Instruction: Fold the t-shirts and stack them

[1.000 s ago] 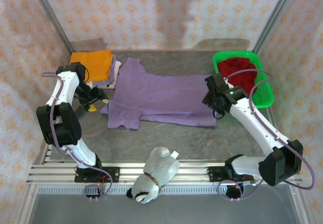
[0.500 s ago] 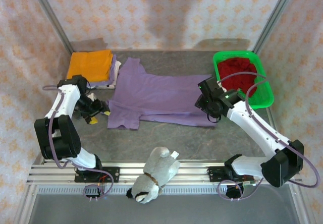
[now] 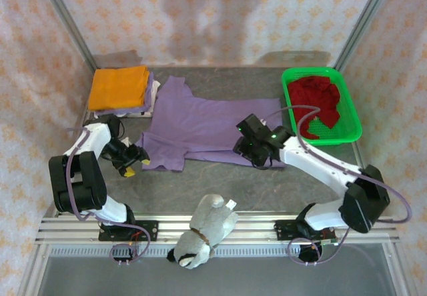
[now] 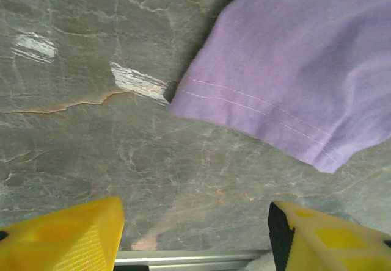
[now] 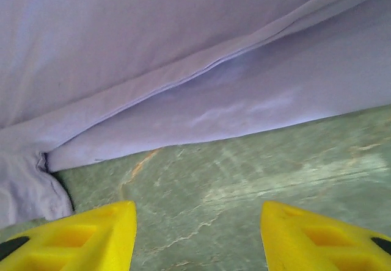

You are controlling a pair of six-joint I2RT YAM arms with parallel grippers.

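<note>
Several down, two to go by the look of it. The orange tee (image 3: 119, 87) sits folded at ten o'clock on top of folded purple and white ones. The purple tee (image 3: 207, 128) lies spread across the middle of the table (image 3: 200, 184), sleeves out, with one layer already lapped along its near hem in the right wrist view, so its fold is barely begun. The red tee (image 3: 319, 98) is bunched in the basket (image 3: 353, 133) at two o'clock, untouched. The toy (image 3: 203, 233) lounges at six o'clock on the rail.

Both arms are still moving now. The left gripper (image 4: 195, 228) hovers with its jaws parted and empty over bare table, the sleeve corner just off at one o'clock. The right gripper (image 5: 198, 234) is parted too, holding nothing, nosing at the near hem.

Since a second ago, the left gripper has dropped from nine o'clock of the tee to its seven o'clock corner. The right arm has swept from the basket-side edge toward the middle of the near hem. The tee itself has hardly shifted.
</note>
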